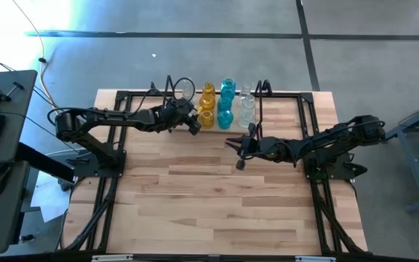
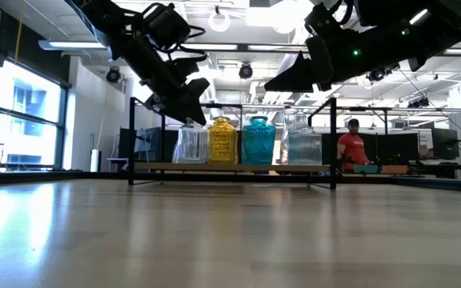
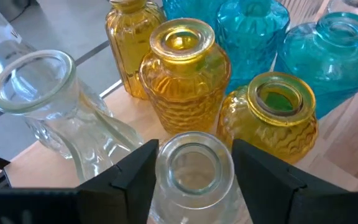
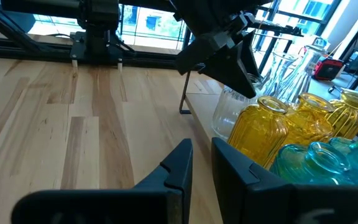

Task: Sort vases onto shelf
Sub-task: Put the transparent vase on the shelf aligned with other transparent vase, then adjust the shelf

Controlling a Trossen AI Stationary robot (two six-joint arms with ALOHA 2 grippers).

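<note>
Straddling a clear bulbous glass vase [image 3: 193, 171] with spread fingers: left end effector [image 1: 193, 125], upper centre of the high view, over the black-framed wooden shelf [image 1: 282, 98]. Right end effector [image 1: 237, 151], mid-frame above the tabletop [image 1: 217, 196]: fingers nearly together, empty.

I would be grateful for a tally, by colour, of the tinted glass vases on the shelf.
Amber vases: 3
Teal vases: 3
Total: 6
</note>
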